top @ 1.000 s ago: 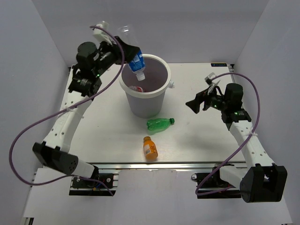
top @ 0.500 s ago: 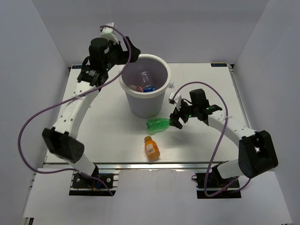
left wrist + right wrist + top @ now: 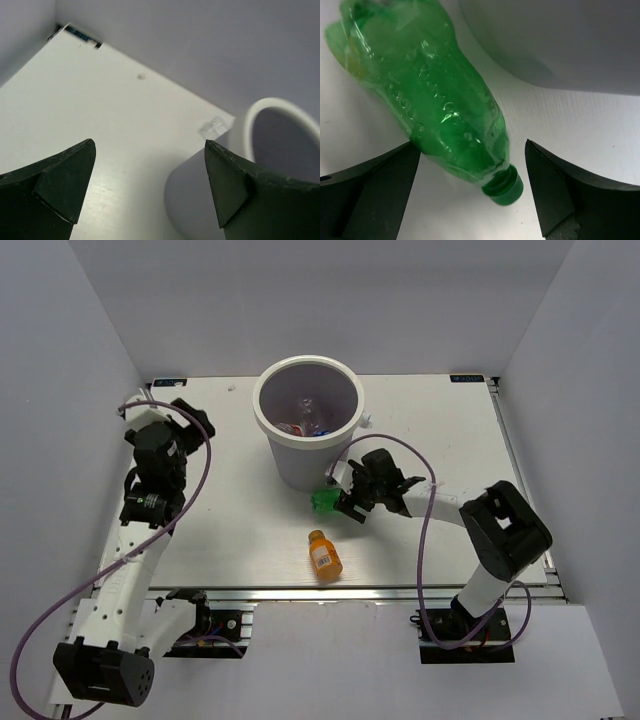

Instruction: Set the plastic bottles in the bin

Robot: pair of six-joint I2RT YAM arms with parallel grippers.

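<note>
Bottle for this step is the green bottle [image 3: 326, 501], lying on its side on the table [image 3: 230, 520] just beside the foot of the bin [image 3: 300, 468], at about 6 o'clock from it. In the right wrist view its cap points to 5 o'clock and its crumpled base to 11 o'clock.

The right gripper [image 3: 470, 192] straddles the neck end with its jaws spread, one finger on each side, and has not clamped. As it stands, closing would catch the taper near the cap, where I judge the bottle could squirt out. Sliding on toward 11 o'clock would put the pads across the wider body. The thin plastic should give, so a firm squeeze seems safe. The bin wall stands close, and its rim is high, so the lift should go well up before swinging over.

An orange bottle [image 3: 321, 553] lies at 6 o'clock from the green one, apart from it. At least two bottles [image 3: 305, 425] show inside the bin. The left gripper [image 3: 186, 426] hangs released and empty at the bin's 9 o'clock, well apart.
</note>
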